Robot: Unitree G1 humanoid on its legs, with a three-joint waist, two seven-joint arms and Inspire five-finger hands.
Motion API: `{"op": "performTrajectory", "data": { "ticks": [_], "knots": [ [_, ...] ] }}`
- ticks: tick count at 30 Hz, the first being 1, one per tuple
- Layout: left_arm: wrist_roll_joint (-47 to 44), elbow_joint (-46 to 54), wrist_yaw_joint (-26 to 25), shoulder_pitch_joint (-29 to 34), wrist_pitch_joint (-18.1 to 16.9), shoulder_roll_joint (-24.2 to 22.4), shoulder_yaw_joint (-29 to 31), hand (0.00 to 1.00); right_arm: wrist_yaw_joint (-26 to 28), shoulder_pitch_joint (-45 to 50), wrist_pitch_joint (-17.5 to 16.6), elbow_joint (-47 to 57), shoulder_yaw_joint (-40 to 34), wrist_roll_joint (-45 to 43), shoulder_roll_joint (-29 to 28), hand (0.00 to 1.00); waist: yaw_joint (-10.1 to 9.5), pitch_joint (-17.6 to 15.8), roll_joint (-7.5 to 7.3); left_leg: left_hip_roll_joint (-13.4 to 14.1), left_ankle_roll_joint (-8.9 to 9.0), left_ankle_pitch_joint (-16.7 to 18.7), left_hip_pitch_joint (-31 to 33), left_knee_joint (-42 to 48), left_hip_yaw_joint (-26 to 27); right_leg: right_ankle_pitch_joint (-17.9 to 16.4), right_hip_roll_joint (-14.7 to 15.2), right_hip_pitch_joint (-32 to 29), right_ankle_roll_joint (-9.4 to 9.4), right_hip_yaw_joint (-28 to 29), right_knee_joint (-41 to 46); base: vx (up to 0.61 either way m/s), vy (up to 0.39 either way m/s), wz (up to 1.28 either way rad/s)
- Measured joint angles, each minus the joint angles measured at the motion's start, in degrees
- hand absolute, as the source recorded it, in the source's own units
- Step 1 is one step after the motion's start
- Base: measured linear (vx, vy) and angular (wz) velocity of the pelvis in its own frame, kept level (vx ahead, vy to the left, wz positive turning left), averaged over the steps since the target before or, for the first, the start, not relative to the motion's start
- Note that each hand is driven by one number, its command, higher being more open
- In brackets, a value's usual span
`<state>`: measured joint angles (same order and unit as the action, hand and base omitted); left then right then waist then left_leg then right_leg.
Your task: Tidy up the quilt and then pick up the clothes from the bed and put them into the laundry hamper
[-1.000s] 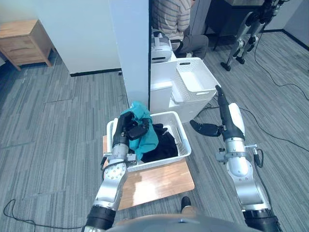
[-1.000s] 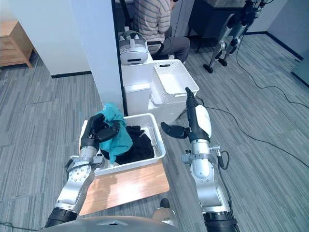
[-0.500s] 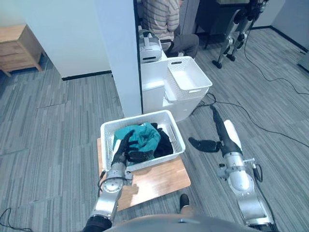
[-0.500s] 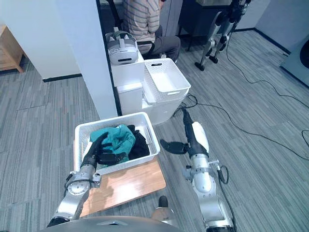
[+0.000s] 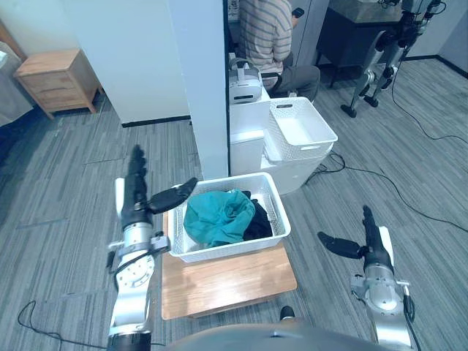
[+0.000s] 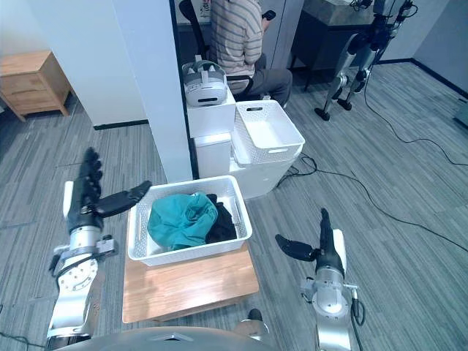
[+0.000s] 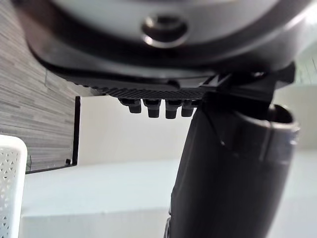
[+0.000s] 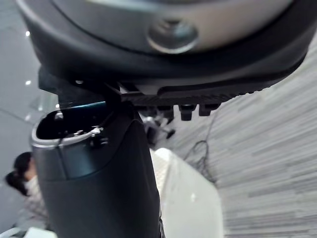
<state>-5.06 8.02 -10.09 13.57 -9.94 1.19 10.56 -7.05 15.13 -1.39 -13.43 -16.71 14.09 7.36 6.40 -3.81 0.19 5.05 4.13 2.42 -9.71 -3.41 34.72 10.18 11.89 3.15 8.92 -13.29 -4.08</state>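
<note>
The white laundry hamper (image 5: 227,248) stands on a low wooden stand (image 5: 227,281). A teal garment (image 5: 218,216) lies bunched inside it on top of black clothes (image 5: 260,219). My left hand (image 5: 136,194) is open just left of the hamper, its fingers straight up and its thumb reaching toward the rim, holding nothing. In the left wrist view the thumb (image 7: 228,173) stands in front of a pale wall. My right hand (image 5: 368,238) is open and empty over the floor to the right of the hamper, well apart from it.
A white pillar (image 5: 197,80) rises right behind the hamper. Beside it stand white boxes with a second empty white basket (image 5: 298,128) and a headset (image 5: 245,77). A person in a striped shirt (image 5: 265,33) sits behind. A wooden nightstand (image 5: 58,77) is at the far left.
My left hand let go of the teal garment, which now lies in the hamper, then opened and moved out to the left. The right arm dropped lower. The camera view shifted.
</note>
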Motion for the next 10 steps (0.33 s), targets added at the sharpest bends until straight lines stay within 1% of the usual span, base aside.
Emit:
{"op": "performTrajectory", "data": {
  "ticks": [1, 2, 3, 4, 5, 6, 7, 8, 9, 10],
  "knots": [
    [-1.9, -1.5, -0.1, 1.4, -0.3, -1.3, 2.1, 1.0, -0.4, 0.2, 0.7, -2.1, -1.5, 0.0, -0.9, 1.0, -0.06, 0.0, 0.03, 0.0, -0.01, -0.4, 0.0, -0.5, -0.5, 0.0, 0.0, 0.2, -0.01, -0.6, 0.0, -0.05, -0.032, 0.17],
    [-3.9, -5.1, -0.1, 2.7, -0.4, -2.3, 4.2, 1.0, -0.9, 0.3, 1.5, -4.5, -2.6, 0.0, -1.5, 1.0, -0.19, -0.2, 0.09, -0.2, -0.04, -1.0, -0.7, -1.4, -0.7, -0.1, -0.1, 0.7, -0.04, -0.7, 0.0, -0.06, -0.035, 0.16],
    [-5.4, -7.7, 0.1, 2.8, -0.3, -2.5, 5.2, 1.0, -0.9, 0.4, 2.0, -5.7, -2.8, 0.0, -1.7, 1.0, -0.28, -0.2, 0.09, -0.2, -0.07, -1.0, -1.0, -1.6, -0.8, -0.2, -0.1, 1.0, -0.07, -0.8, 0.0, -0.06, -0.023, 0.1],
    [-9.0, -13.9, 0.4, 3.5, 0.4, -2.7, 6.9, 1.0, -0.9, 0.7, 2.8, -7.9, -3.1, 0.0, -2.1, 1.0, -0.68, -0.2, 0.1, -0.2, -0.15, -0.9, -1.5, -1.7, -0.8, -0.5, 0.0, 1.5, -0.12, -0.9, 0.0, -0.06, -0.021, 0.02],
    [-10.8, -20.2, 0.5, 4.2, 1.8, -2.9, 8.7, 1.0, -0.9, 1.4, 3.6, -9.5, -3.1, 0.0, -3.2, 1.0, -1.22, -0.3, -0.14, -0.3, 0.24, -0.4, -2.0, -1.7, -0.6, -1.3, 0.1, 2.0, -0.02, -0.9, 0.1, -0.07, -0.022, -0.01],
    [-11.0, -23.4, 0.5, 4.5, 2.6, -3.0, 9.9, 1.0, -0.9, 1.8, 3.9, -10.2, -3.0, 0.0, -3.8, 1.0, -1.47, -0.2, -0.37, -0.3, 0.27, -0.4, -2.1, -1.7, -0.5, -2.0, 0.2, 2.1, -0.17, -1.0, 0.3, -0.05, -0.037, -0.02],
    [-11.0, -30.5, 0.5, 5.2, 3.8, -3.2, 12.2, 1.0, -0.9, 2.0, 4.0, -13.0, -2.8, 0.1, -5.2, 1.0, -1.67, -0.4, -1.13, -0.3, 0.43, -0.3, -2.6, -1.7, -0.4, -3.9, 0.4, 2.2, -0.64, -1.5, 1.2, -0.05, -0.071, 0.01],
    [-10.5, -38.5, 0.5, 5.3, 5.0, -3.2, 14.6, 1.0, -0.9, 2.0, 4.5, -16.5, -2.8, 0.1, -6.4, 1.0, -1.78, -0.3, -1.49, -0.1, 0.66, -0.4, -2.8, -1.7, -0.4, -5.3, 0.6, 2.4, -0.59, -2.1, 1.6, -0.04, -0.075, 0.05],
    [-10.2, -42.7, 0.5, 5.3, 5.8, -3.1, 15.4, 1.0, -0.9, 1.9, 4.6, -18.5, -2.8, 0.1, -6.8, 1.0, -1.95, -0.3, -1.56, 0.0, 0.78, -0.5, -2.9, -1.7, -0.4, -5.9, 0.6, 2.4, -0.85, -2.3, 2.0, -0.02, -0.078, 0.11],
    [-10.2, -51.8, 0.7, 5.3, 7.0, -3.1, 17.3, 1.0, -1.0, 1.7, 4.7, -23.5, -3.0, 0.1, -7.4, 1.0, -2.37, -0.2, -1.78, 0.3, 1.1, -0.7, -2.9, -1.7, -0.5, -6.7, 0.4, 2.4, -0.92, -2.7, 2.5, 0.0, -0.034, 0.09]
  ]
}}
